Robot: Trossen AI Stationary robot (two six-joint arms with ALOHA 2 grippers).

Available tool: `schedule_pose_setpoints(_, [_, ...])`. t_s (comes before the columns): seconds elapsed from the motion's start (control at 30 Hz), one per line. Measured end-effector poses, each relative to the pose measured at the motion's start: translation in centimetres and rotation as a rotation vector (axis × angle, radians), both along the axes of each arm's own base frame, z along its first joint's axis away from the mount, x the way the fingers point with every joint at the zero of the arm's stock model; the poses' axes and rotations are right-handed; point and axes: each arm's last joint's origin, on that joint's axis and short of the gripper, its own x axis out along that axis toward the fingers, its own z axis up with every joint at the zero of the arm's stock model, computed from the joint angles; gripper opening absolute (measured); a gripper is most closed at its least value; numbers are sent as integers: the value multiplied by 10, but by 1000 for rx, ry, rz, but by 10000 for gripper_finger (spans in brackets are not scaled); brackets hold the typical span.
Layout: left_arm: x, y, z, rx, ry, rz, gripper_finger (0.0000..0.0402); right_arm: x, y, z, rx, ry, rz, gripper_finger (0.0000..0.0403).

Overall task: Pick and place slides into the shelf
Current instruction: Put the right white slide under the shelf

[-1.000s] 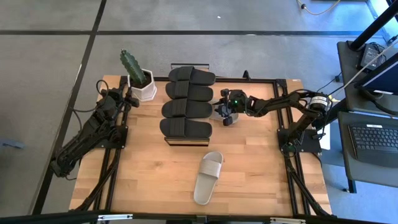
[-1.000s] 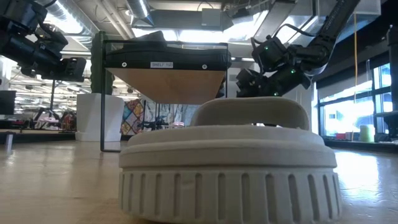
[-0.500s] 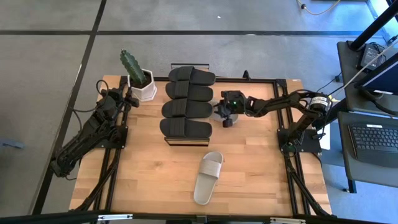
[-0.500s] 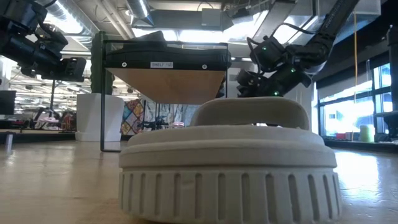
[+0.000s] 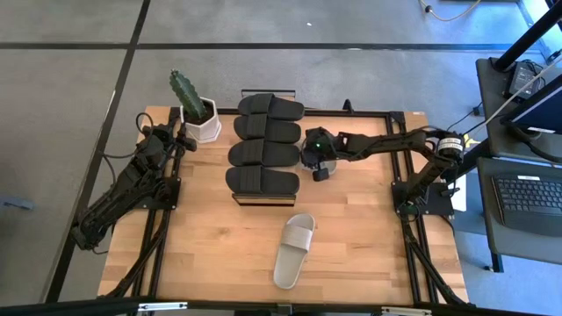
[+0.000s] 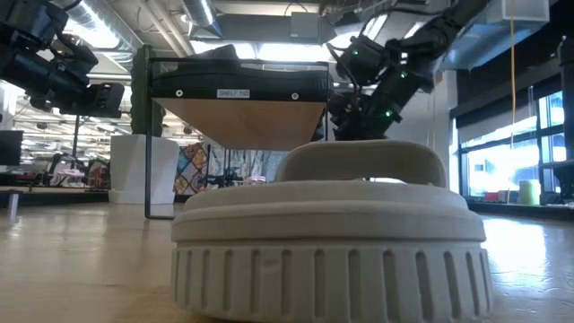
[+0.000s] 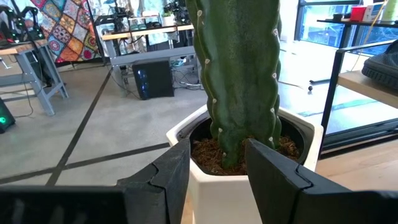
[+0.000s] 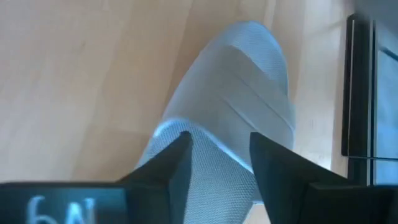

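On the high view's centre lies the table (image 5: pixel 351 228), a light wood plank surface bounded by a dark metal frame. Toward its far side stands the shelf (image 6: pixel 269 92), a low rectangular box with a dark frame and a pale wood panel.

Four black slides (image 5: pixel 263 154) lie side by side across the shelf top. They have matte, rounded soles and wide straps.

One light grey-beige slide (image 5: pixel 294 250) lies on the bare table nearer the front edge, well apart from the shelf. In the low view it fills the foreground, showing a ribbed sole edge and an arched strap.

The right arm reaches across the table from its right side. The right gripper (image 5: pixel 316 162) is just beside the shelf's right end. Its wrist view shows a second light slide (image 8: pixel 236 81) with a fine woven strap, lying on the wood directly ahead. The jaws stand partly apart, both above the slide. They do not press on the strap.

The left arm waits at the table's left edge. The left gripper (image 7: pixel 214 149) is near a white angular pot (image 7: pixel 298 155) holding a ribbed green cactus (image 7: pixel 239 68). Its jaws are apart and hold nothing.
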Motion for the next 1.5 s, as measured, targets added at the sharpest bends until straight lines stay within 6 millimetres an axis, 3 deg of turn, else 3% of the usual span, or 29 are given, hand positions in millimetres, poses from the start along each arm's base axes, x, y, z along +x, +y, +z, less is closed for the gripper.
schedule_pose_setpoints(0.13, [0, 0, 0, 0, 0, 0, 147, 5, 3, 11, 49, 21, -37, 199])
schedule_pose_setpoints(0.33, [0, 0, 0, 0, 0, 0, 147, -2, 5, 25, 193, 198, -185, 250])
schedule_pose_setpoints(0.57, [0, 0, 0, 0, 0, 0, 147, -27, 12, 25, 371, 420, -489, 259])
schedule_pose_setpoints(0.77, [0, 0, 0, 0, 0, 0, 147, -49, 19, 7, 431, 558, -686, 258])
schedule_pose_setpoints(1.0, [0, 0, 0, 0, 0, 0, 147, -48, 15, -19, 450, 399, -699, 259])
schedule_pose_setpoints(1.2, [0, 0, 0, -1, 0, 0, 147, -45, 1, -19, 466, 299, -741, 259])
schedule_pose_setpoints(1.5, [0, 0, 0, -1, 0, 0, 147, -33, -23, -13, 424, 90, -670, 259])
